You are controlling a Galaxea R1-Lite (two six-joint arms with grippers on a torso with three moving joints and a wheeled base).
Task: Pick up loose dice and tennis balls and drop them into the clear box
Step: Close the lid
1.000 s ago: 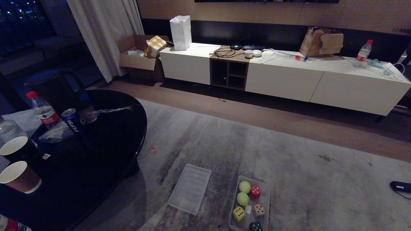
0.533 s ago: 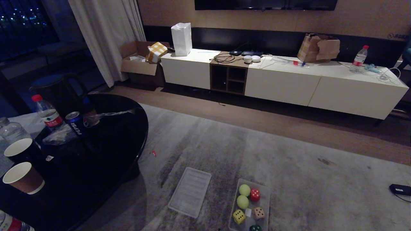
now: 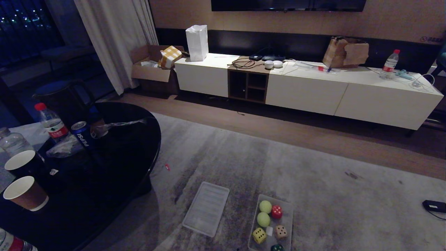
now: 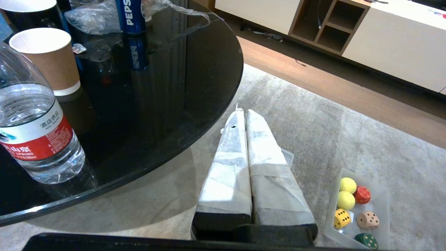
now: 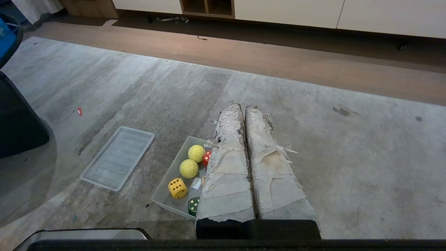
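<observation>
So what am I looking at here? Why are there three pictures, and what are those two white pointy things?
It is a robot with two arms. One picture comes from a camera on its head and shows the room. The other two come from cameras on its wrists, looking along its grippers. The white pointy things are gripper fingers wrapped in tape: the left gripper beside a black glass table, the right gripper above the grey rug. Both are shut and hold nothing. On the rug sits the clear box with two tennis balls and four dice inside: red, yellow, tan and dark green. Its ribbed lid lies beside it. I see no loose toys on the rug.
</observation>
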